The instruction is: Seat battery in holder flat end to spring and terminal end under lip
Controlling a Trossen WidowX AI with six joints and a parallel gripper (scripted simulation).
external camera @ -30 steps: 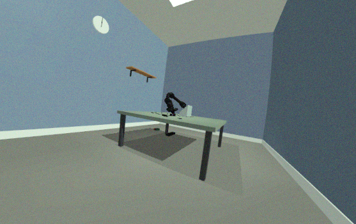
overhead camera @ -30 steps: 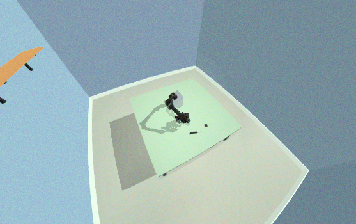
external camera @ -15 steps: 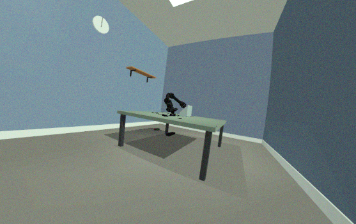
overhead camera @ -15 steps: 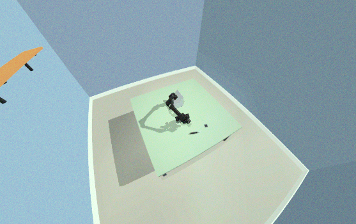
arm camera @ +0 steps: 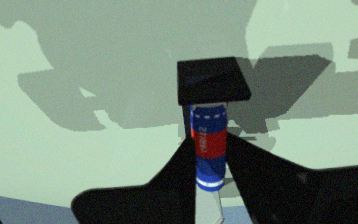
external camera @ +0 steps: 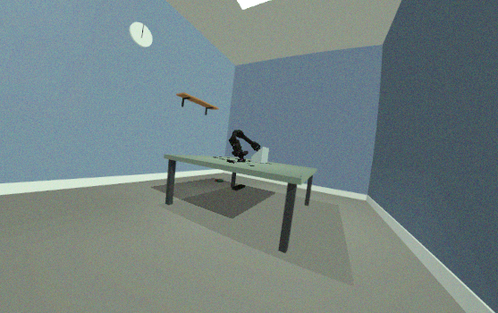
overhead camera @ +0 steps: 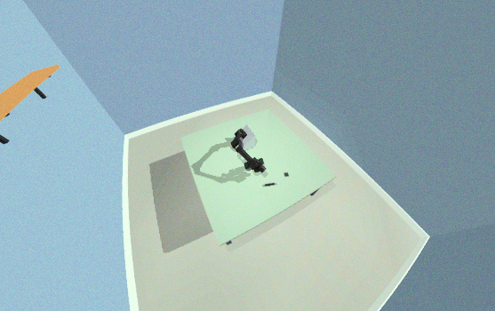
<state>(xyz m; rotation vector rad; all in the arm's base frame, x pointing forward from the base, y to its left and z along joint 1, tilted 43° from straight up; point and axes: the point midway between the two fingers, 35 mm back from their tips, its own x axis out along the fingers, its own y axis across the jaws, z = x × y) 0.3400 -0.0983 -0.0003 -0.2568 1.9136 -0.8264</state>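
The battery (arm camera: 213,145), blue with a red band and a white ring near its lower end, shows in the wrist view. My gripper (arm camera: 207,138) (overhead camera: 261,168) (external camera: 241,159) is shut on it, one black finger on each side. The black holder (arm camera: 212,81) lies beyond, its dark end block across the top of the battery. The battery's pale far end shows just at the block's lower edge. A thin dark side wall shows left of the battery. The spring and the lip are hidden. Whether the battery is level or seated I cannot tell. In the top and exterior views, battery and holder are too small to make out.
On the pale green table (overhead camera: 228,213) (external camera: 283,171), a small dark block (overhead camera: 286,174) and a thin dark item (overhead camera: 269,184) lie beyond the gripper. A pale grey block (overhead camera: 250,139) (external camera: 264,155) stands near the arm. The arm's shadow falls across the table.
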